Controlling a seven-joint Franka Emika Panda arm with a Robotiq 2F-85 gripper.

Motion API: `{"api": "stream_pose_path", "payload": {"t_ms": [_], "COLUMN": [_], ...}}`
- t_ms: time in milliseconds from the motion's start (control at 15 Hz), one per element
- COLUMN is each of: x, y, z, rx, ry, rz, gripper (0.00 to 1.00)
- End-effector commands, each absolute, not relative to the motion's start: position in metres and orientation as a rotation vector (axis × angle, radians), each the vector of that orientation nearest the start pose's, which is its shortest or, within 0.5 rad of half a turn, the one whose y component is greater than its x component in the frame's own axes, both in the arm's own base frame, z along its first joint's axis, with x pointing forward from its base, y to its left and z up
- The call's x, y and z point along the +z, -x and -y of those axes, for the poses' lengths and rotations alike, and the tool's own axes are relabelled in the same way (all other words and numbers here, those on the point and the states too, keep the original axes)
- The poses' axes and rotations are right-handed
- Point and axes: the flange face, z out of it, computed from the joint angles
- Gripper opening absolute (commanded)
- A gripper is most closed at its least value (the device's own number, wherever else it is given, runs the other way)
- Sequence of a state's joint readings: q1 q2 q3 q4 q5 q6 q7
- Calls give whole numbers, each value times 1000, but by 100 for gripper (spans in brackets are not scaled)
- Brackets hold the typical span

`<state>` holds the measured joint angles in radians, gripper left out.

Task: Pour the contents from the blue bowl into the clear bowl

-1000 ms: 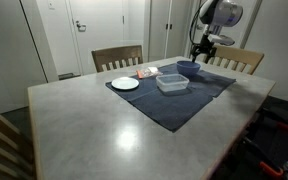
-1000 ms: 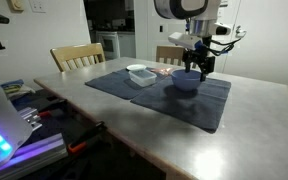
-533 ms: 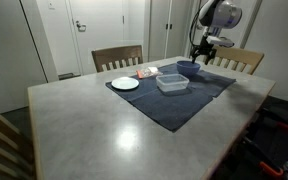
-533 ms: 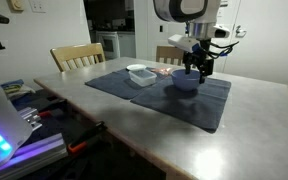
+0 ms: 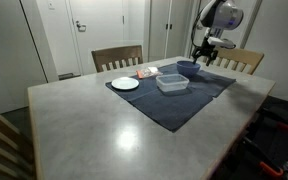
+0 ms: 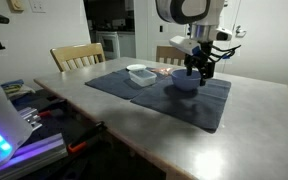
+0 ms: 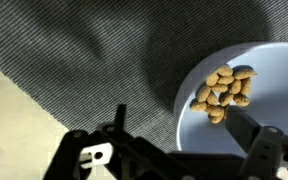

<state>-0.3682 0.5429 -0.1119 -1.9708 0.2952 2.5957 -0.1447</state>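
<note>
Mat (image 7: 74, 60) under blue bowl (image 7: 279, 75); nuts (image 7: 224, 92) wrist-only

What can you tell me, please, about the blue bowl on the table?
The blue bowl is small, round, smooth and opaque, dark outside and paler inside in the wrist view. It stands upright on the dark cloth, apart from the clear bowl, and holds a small heap of tan nut-like pieces. The open tool hangs over its rim; contact cannot be told.
</note>
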Motion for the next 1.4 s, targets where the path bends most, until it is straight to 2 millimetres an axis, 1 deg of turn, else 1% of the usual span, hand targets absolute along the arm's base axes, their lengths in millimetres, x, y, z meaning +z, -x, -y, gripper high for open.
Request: {"api": "stream_pose_path", "payload": {"t_ms": [0, 333, 600, 667, 733, 800, 867, 933, 1000, 1067, 1333], "x": [188, 174, 170, 170, 171, 171, 171, 172, 172, 173, 175], "y": [-550, -547, -548, -548, -549, -549, -550, -550, -551, -551, -551], "z": [294, 287, 284, 284, 285, 285, 285, 285, 285, 285, 287], "rx": [-199, -181, -179, -182, -185, -188, -191, -193, -196, -198, -202], "ry": [2892, 2867, 2870, 2871, 2874, 2875, 2876, 2878, 2879, 2881, 2887], "rz": [-898, -919, -915, -914, -910, -910, -909, -909, -908, -908, -906], "gripper": [100, 100, 100, 90, 73, 67, 58, 52, 44, 38, 10]}}
